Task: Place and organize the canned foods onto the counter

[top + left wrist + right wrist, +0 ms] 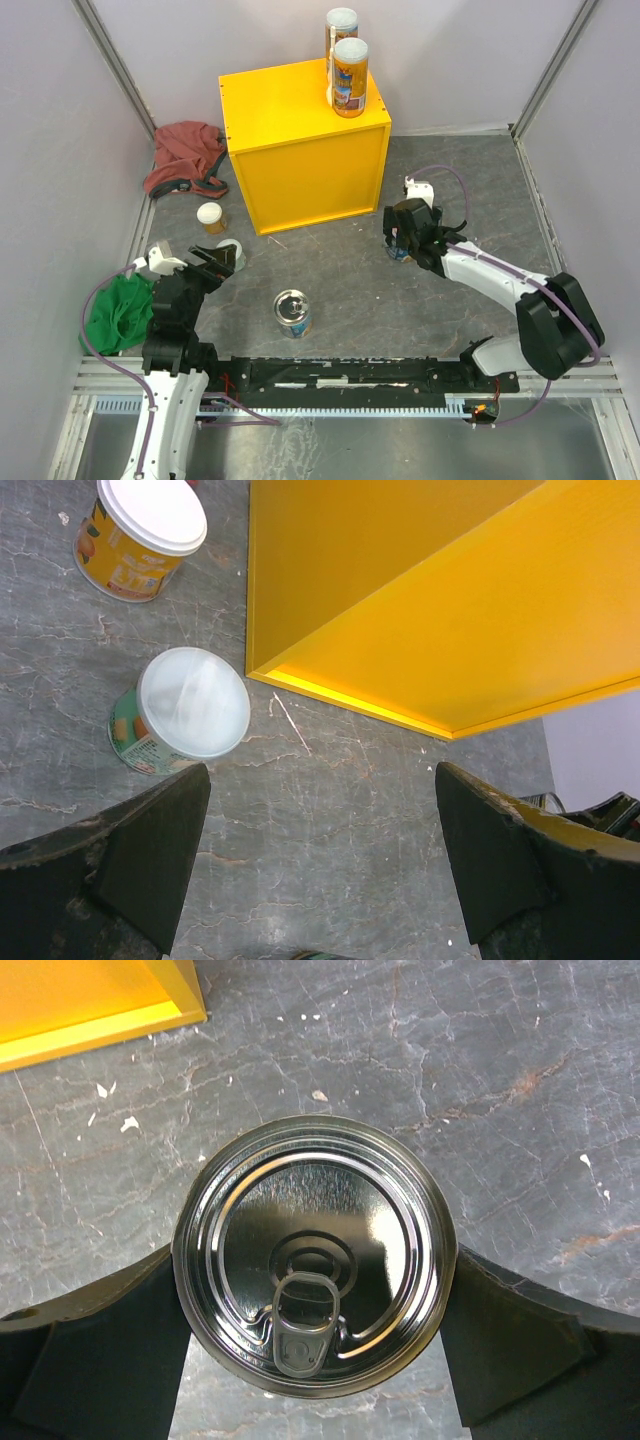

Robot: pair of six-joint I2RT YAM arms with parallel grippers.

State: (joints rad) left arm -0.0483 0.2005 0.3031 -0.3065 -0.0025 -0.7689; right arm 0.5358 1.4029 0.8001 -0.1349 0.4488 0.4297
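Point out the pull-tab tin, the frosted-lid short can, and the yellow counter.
pull-tab tin point(315, 1255), right wrist view, lid centre.
frosted-lid short can point(193, 702), left wrist view, lid centre.
yellow counter point(280, 100), top external view, bare top.

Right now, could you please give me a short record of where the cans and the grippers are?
placed: two tall orange-labelled cans, upright at the far right corner of the yellow counter
on table: two short white-lidded cans; one loose silver-topped tin
left gripper: open, empty, near the short cans
right gripper: fingers either side of a second silver-topped tin; contact cannot be told
cloths: red cloth and green cloth, on the table
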